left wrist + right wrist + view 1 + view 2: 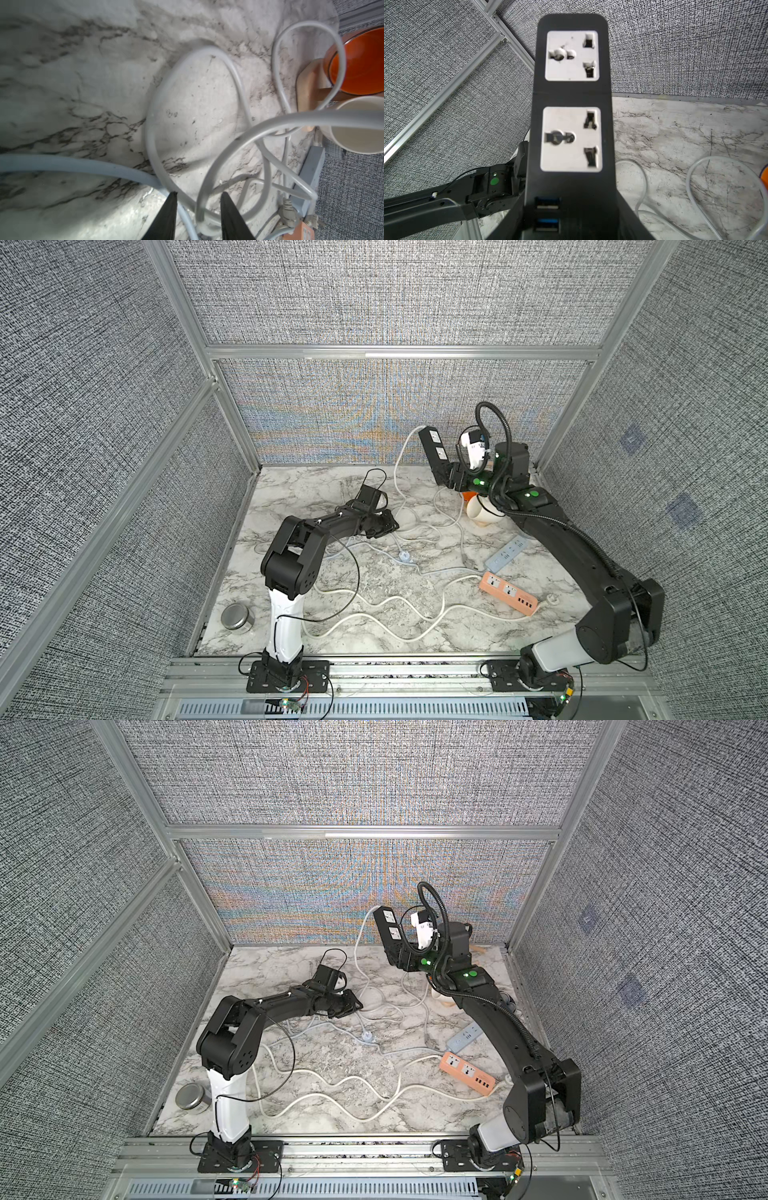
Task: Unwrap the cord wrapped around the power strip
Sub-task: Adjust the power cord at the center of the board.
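The black power strip (434, 448) (388, 925) hangs tilted in the air near the back wall, with my right gripper (448, 479) (571, 218) shut on its USB end (548, 214). No turns of cord cross its socket face (571, 104). Its white cord (397, 464) (360, 940) drops from the far end into loose loops (411, 524) on the marble table (316, 489). My left gripper (384, 526) (197, 197) sits low over those loops (153, 124). It stands open, with cord strands lying loose between its black fingers (168, 216).
An orange power strip (507, 593) and a pale blue one (509, 553) lie at the right with their own cords (374, 610) snaking across the front. An orange cup and a cream cup (482, 510) sit under my right arm. A metal tin (237, 616) stands front left.
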`<state>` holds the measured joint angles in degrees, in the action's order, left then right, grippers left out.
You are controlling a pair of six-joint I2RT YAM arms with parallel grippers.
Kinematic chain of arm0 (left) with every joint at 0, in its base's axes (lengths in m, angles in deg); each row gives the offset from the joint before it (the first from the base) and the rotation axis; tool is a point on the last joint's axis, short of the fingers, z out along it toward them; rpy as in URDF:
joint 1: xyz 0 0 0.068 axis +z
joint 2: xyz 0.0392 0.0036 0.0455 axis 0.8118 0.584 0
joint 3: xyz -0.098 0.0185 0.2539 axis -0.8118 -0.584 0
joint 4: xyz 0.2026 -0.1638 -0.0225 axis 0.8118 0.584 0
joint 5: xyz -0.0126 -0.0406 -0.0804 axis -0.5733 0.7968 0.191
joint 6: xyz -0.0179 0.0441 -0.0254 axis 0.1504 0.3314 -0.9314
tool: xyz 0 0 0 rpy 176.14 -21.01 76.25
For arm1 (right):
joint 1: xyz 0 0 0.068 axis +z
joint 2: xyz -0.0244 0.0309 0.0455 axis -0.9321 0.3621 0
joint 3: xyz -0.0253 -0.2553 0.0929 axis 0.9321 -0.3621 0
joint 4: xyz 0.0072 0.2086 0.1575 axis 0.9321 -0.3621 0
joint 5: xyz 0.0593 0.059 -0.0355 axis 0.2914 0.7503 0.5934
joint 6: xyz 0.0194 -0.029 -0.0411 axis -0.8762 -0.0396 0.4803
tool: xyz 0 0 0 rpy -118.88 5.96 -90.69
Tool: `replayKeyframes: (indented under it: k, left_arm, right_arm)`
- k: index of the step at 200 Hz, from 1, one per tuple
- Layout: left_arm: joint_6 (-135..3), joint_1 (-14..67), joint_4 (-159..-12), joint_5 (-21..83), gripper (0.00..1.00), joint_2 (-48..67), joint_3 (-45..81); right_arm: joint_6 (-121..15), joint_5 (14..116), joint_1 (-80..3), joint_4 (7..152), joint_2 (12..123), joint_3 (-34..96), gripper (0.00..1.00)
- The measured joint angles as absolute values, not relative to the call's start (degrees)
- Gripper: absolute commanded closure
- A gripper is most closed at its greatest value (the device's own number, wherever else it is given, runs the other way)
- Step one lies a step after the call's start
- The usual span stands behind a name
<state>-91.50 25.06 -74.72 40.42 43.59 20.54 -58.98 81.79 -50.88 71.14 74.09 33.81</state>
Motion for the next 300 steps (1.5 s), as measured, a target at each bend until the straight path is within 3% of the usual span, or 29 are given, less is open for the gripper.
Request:
replayKeyframes:
  k: [29, 100, 179, 254, 300]
  left_arm:
    - [-91.3, 24.8, -74.7, 40.4, 0.67, 44.3, 20.7]
    - [-90.3, 24.8, -73.0, 40.4, 1.0, 43.4, 24.3]
    - [-87.7, 27.0, -67.0, 40.4, 1.0, 34.7, 28.7]
    - [-77.8, 42.4, -53.6, 45.2, 1.0, 25.5, 42.2]
    - [-65.5, 48.9, -40.8, 31.6, 1.0, 26.2, 46.6]
  right_arm:
    - [-59.0, 82.0, -51.0, 71.1, 74.1, 33.6, 1.0]
    - [-58.2, 81.9, -51.4, 71.0, 72.9, 33.5, 1.0]
    - [-56.6, 81.5, -52.7, 69.0, 71.1, 32.9, 1.0]
    - [-50.3, 74.4, -53.0, 62.4, 71.0, 32.9, 1.0]
    - [-51.8, 72.7, -50.3, 62.3, 74.2, 33.0, 1.0]
